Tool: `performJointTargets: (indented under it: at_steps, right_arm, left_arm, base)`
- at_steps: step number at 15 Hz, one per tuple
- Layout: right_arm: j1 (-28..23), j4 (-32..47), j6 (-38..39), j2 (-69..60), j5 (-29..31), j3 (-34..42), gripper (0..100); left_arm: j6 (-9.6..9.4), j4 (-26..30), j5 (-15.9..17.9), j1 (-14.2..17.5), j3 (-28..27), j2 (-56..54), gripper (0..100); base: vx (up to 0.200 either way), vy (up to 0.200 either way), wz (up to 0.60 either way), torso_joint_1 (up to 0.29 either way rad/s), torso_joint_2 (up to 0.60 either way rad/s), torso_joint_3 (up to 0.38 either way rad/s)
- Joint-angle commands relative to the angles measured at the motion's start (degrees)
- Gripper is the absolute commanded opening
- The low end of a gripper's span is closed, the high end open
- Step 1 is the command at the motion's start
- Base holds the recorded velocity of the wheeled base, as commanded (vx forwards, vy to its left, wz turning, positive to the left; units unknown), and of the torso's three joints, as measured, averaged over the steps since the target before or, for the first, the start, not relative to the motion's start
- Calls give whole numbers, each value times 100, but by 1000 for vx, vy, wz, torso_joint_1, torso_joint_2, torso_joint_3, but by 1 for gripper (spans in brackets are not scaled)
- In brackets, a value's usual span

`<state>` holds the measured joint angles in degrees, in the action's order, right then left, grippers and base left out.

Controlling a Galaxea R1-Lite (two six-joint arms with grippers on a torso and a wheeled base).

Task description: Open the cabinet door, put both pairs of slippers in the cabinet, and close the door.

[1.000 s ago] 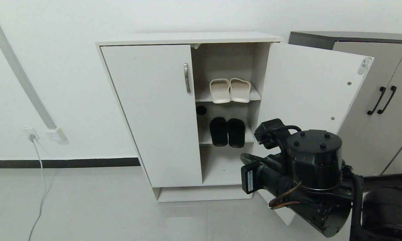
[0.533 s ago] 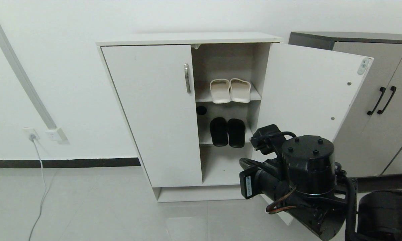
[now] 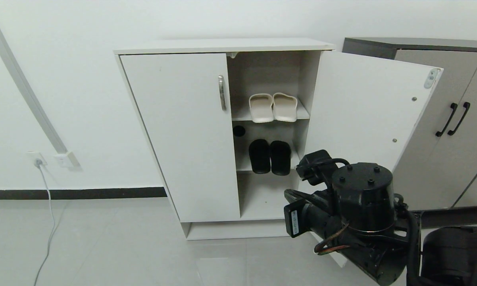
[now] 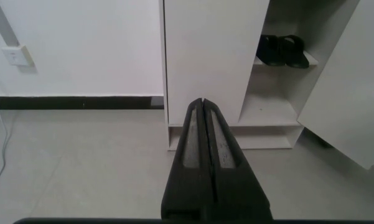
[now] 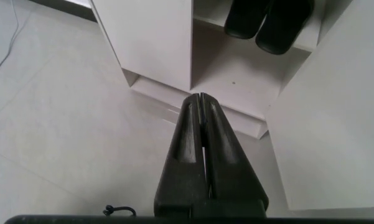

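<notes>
While both claws are pressed together w/ nothing between the fingers, each faces the white cabinet (image 3: 222, 44) from its own spot.

L claw (image 4: 202, 103): low over the floor (image 4: 81, 168), well back. Straight past its tip stands the shut L door (image 4: 211, 56), and beyond that, in the open half, the black slippers (image 4: 283, 50). Far off to its side that view takes in a wall socket (image 4: 17, 56) and a black skirting strip (image 4: 74, 101).

R claw (image 5: 201, 99): nearer in. Just past its tip is the bottom compartment (image 5: 236, 68), w/ the black pair's near ends higher up beyond it and the open R door (image 5: 336, 124) close alongside.

Head view adds the upper shelf (image 3: 240, 116) w/ the white slippers (image 3: 273, 107), well above and beyond the R claw. It also adds the L door's metal handle (image 3: 221, 92), a grey cabinet (image 3: 441, 119) behind the R door, and the R arm (image 3: 361, 198) in front of that door's lower part.

White pair: cream, side by side, touching, approx. centred in the opening. Black pair: matte, side by side, touching, on the lower shelf (image 3: 242, 169) directly under the white pair, near ends at the shelf's front edge. R door swung wide; both pairs inside.
</notes>
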<state>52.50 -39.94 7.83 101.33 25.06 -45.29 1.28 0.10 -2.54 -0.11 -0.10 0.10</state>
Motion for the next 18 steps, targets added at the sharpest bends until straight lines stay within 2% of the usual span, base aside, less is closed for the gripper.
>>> performJointTargets:
  at_steps: [1, 4, 8, 18]
  right_arm:
    - [5, 3, -44, 36, 7, 11, 0]
    - [5, -5, -53, 71, 16, 20, 0]
    - [5, -5, -62, 62, 25, 20, 0]
    - [5, 3, -62, 71, 25, 29, 0]
  left_arm:
    - [4, -1, -1, -7, 1, 8, 0]
    - [4, -1, -1, 2, 1, 8, 0]
    - [4, -1, -1, -7, 1, 8, 0]
    - [-5, -1, -1, -7, 1, 8, 0]
  base:
    - [0, 0, 0, 0, 0, 0]
    - [0, 0, 0, 2, -147, -281]
    - [0, 0, 0, 35, -497, -375]
    - [0, 0, 0, 130, -464, -342]
